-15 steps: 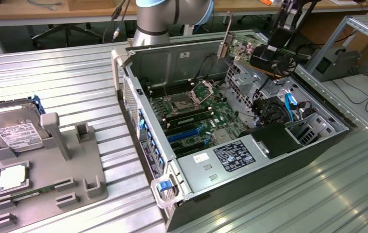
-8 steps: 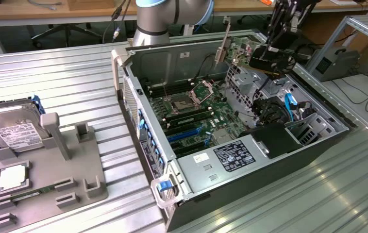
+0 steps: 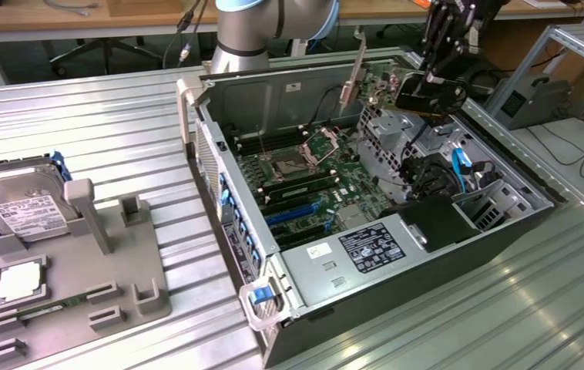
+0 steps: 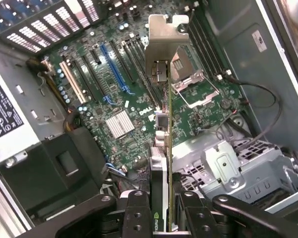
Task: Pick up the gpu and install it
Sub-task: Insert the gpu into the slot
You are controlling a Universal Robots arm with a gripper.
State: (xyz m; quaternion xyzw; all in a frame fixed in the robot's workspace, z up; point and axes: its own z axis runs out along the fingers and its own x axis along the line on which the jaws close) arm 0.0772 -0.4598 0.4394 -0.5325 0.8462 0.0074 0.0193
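Jaws are gripping, at a narrow setting, one end of the thin, flat, dark gpu point(image 4: 163, 148), which is showing edge-on in the wrist view, its silver metal bracket point(image 4: 161, 34) at the far end. It is hanging above the green motherboard point(image 4: 109, 99) (not yet seated in any slot) inside the open black tower case point(image 3: 426, 293), which is lying on the ribbed metal desk point(image 3: 97, 131).

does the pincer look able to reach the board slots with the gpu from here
Probably yes: the case side is open, the slots lie bare, and the pincer holds the gpu edge-on over the board with nothing between.
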